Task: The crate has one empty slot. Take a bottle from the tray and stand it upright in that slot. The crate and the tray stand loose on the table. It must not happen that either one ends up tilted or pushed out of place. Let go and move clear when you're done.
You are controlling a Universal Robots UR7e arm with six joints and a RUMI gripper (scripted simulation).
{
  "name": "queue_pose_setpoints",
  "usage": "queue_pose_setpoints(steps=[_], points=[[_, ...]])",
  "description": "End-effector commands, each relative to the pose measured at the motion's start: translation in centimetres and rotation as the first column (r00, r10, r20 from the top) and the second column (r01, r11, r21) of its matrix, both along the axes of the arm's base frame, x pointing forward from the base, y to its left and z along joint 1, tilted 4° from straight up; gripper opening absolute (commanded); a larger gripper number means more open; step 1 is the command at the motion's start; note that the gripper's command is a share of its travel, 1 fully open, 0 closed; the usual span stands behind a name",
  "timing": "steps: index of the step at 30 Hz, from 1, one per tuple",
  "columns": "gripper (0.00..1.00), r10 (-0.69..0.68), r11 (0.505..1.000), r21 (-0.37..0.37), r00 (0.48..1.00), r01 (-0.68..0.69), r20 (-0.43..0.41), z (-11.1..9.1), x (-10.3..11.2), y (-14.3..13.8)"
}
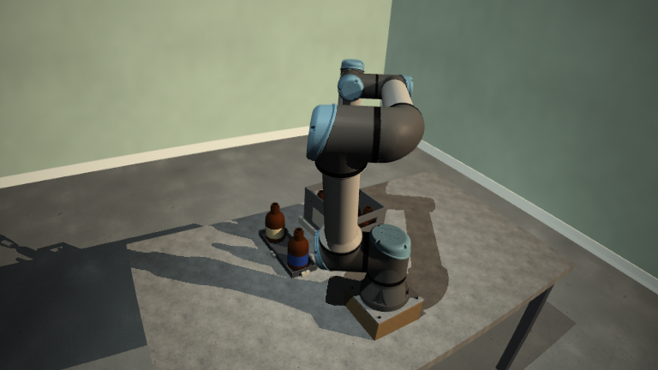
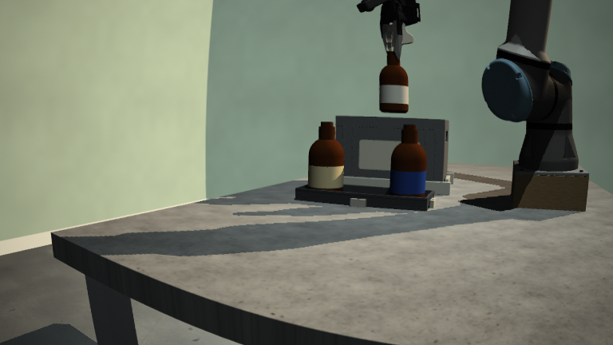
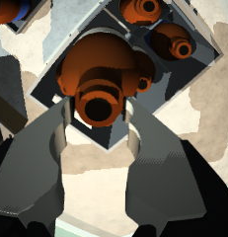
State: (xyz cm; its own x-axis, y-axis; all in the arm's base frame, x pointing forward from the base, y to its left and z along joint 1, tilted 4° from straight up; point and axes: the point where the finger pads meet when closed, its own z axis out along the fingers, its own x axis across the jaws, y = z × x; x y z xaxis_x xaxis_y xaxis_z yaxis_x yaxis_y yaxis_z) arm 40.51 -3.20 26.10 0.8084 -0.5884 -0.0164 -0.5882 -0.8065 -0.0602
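End effector (image 2: 392, 48) clamped on neck of white-label bottle (image 2: 393, 89), hanging upright just above crate (image 2: 436, 142); rigid, prob. slick glass w/ low-slung weight, so neck grip could swing.

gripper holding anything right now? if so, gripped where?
Yes. The gripper is shut on the white-banded brown bottle, pinching its neck just under the mouth; the bottle hangs upright above the crate.
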Motion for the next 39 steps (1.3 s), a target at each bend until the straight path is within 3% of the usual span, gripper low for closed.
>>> queue_pose_setpoints(steps=[1,24,39], points=[[0.0,0.0,1.0,-0.001,1.0,0.0,0.001,0.0,0.0,0.0],[0.0,0.0,1.0,-0.001,1.0,0.0,0.001,-1.1,0.1,0.0],[0.0,0.0,1.0,-0.001,1.0,0.0,0.001,-2.9,0.1,0.1]])
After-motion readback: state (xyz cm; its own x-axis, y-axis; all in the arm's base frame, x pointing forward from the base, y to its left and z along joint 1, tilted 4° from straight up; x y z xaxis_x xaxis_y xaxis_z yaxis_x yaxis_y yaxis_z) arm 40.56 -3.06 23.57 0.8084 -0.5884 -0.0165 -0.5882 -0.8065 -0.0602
